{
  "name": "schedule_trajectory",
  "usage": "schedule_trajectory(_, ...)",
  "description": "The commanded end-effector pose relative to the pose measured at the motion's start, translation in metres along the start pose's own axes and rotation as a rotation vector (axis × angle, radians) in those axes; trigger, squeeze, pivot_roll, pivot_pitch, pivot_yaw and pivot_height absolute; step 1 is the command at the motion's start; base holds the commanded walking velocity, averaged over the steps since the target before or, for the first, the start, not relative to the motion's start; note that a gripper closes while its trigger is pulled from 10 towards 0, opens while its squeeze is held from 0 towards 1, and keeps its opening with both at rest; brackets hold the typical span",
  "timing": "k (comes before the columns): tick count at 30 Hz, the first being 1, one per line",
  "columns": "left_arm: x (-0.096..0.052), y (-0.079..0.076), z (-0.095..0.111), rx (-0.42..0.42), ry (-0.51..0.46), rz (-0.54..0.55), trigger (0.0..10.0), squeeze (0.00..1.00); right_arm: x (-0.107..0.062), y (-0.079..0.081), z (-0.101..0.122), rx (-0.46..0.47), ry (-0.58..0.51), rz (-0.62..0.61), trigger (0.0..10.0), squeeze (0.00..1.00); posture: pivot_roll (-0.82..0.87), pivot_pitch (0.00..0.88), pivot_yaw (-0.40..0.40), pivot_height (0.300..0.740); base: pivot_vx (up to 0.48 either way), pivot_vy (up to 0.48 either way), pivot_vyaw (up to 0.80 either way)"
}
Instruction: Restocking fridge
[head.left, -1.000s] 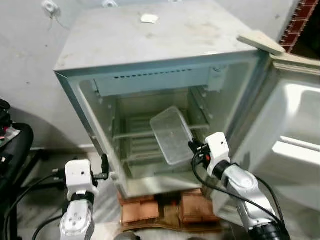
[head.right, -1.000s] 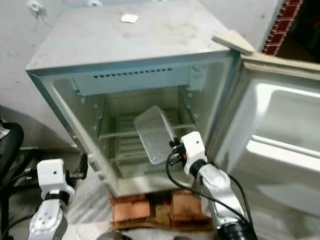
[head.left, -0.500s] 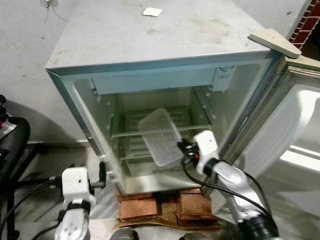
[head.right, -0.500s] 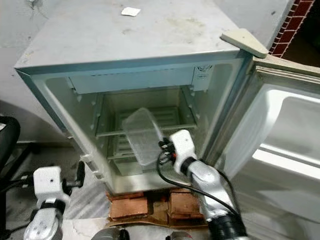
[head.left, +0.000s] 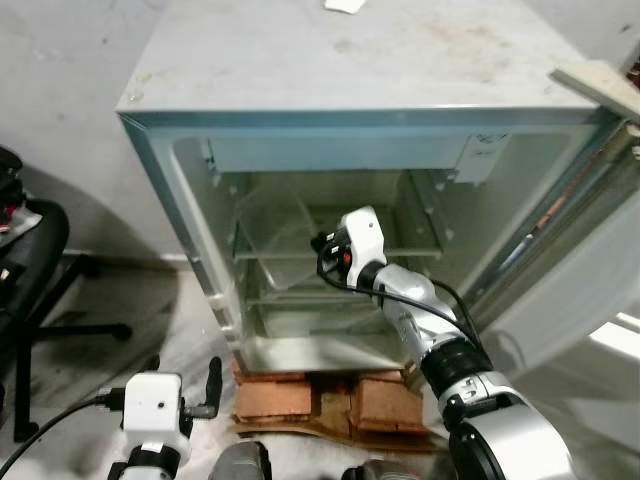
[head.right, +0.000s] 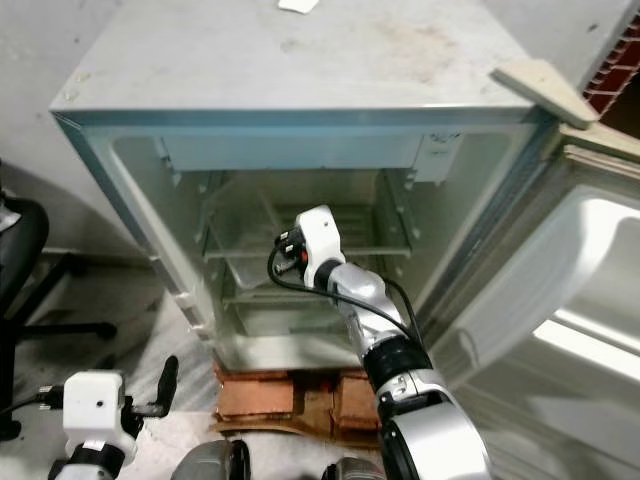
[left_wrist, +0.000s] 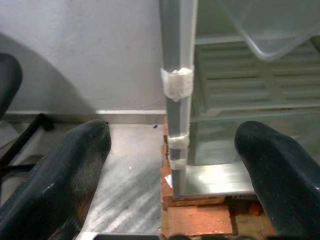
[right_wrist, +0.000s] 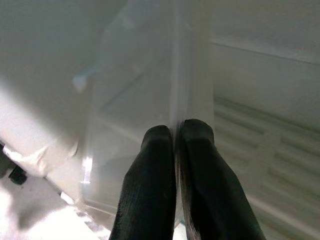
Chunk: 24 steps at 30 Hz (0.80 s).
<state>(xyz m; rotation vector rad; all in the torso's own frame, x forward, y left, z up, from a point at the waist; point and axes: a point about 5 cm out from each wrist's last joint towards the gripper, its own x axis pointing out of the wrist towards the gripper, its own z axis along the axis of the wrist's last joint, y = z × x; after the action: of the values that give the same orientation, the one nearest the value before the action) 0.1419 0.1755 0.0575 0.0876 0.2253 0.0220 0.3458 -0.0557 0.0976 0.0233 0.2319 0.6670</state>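
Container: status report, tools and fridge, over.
Right tool shut on clear container, inside open fridge at the shelf. Left tool open, low, idle. Nothing blocking.

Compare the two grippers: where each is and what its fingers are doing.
The right gripper reaches inside the fridge at shelf level; the left gripper hangs low outside it, in front of its left side. The right fingers are shut on the rim of a clear tub; the left fingers are spread apart, holding nothing. Both have two black fingers.

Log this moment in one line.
right gripper shut on tub | inside fridge above shelf | left gripper open, idle
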Motion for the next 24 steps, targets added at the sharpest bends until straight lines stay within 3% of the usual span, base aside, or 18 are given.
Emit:
schedule_trajectory(1,-0.003,0.001,0.004,0.013,-0.007,0.005,10.0,0.00,0.002,-0.001,-0.004,0.033,0.020,-0.027,10.0,0.00,0.17,0.182,-0.044,0.740,0.000,0.000,0.00)
schedule_trajectory(8,-0.008,0.001,0.011,0.030,-0.010,0.008,10.0,0.00,0.025,0.017,0.001,0.237,0.078,-0.112,10.0,0.00,0.20,0.207,-0.048,0.740,0.000,0.000,0.00)
schedule_trajectory(21,-0.004,-0.002,0.017,0.034,-0.012,0.000,10.0,0.00,0.045,0.047,0.021,0.572,-0.010,-0.189,10.0,0.00,0.20,0.211,-0.053,0.740,0.000,0.000,0.00)
schedule_trajectory(22,-0.004,-0.003,0.017,0.038,-0.010,0.002,10.0,0.00,0.047,0.050,0.025,0.594,-0.027,-0.185,10.0,0.21,0.20,0.211,-0.052,0.740,0.000,0.000,0.00)
schedule_trajectory(24,-0.004,-0.003,0.016,0.039,-0.009,0.003,10.0,0.00,0.047,0.051,0.028,0.617,-0.041,-0.181,10.0,0.21,0.20,0.211,-0.052,0.740,0.000,0.000,0.00)
